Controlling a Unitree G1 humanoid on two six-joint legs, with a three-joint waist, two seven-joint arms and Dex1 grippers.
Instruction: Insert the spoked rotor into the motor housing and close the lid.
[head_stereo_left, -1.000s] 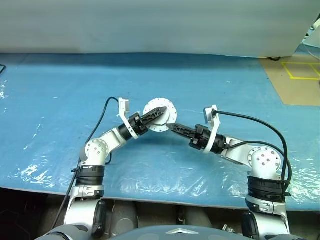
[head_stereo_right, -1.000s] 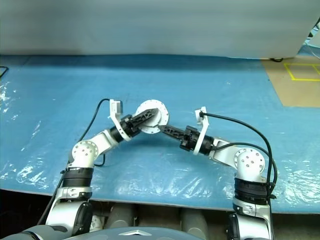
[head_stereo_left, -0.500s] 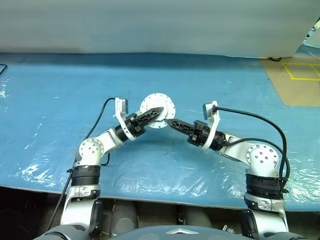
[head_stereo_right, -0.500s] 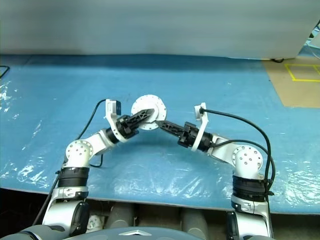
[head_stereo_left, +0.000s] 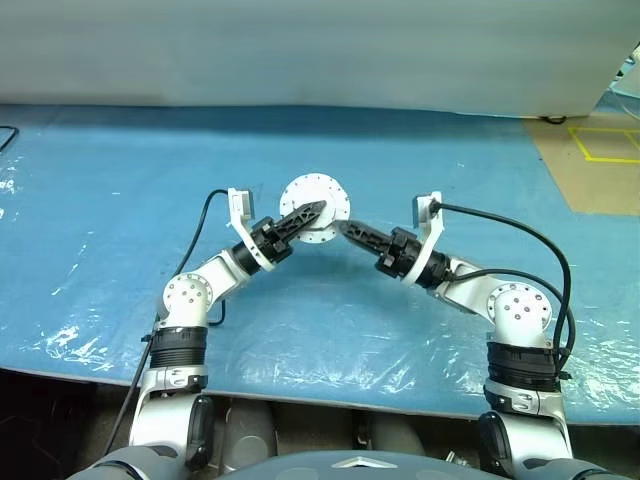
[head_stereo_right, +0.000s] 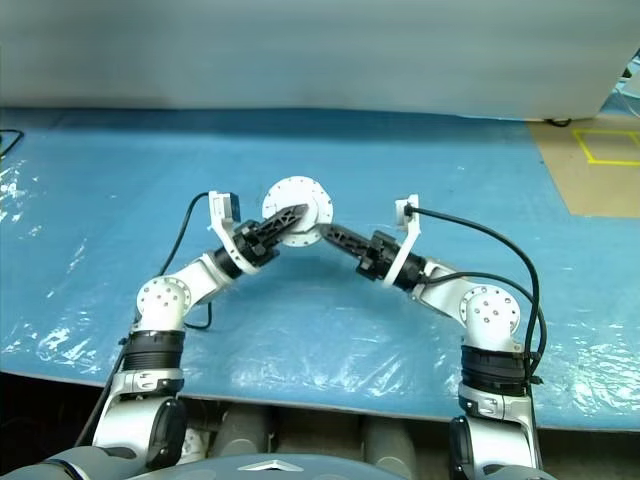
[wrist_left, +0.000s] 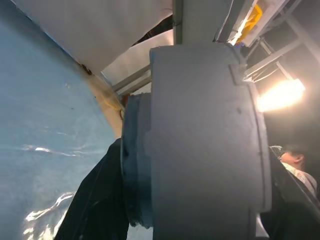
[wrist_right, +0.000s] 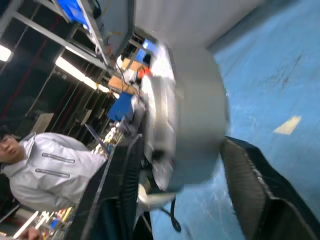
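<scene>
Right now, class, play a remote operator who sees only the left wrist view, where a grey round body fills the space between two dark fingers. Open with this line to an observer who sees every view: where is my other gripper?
Observer: The right gripper meets the motor housing from the side opposite your left gripper, with its tips at the housing's near edge.
Operator: Is it gripping too?
Observer: No. In the right wrist view its fingers stand apart, with a gap beside the housing.
Operator: Which face is turned upward?
Observer: A pale round face with a ring of small holes near its rim faces the head camera.
</scene>
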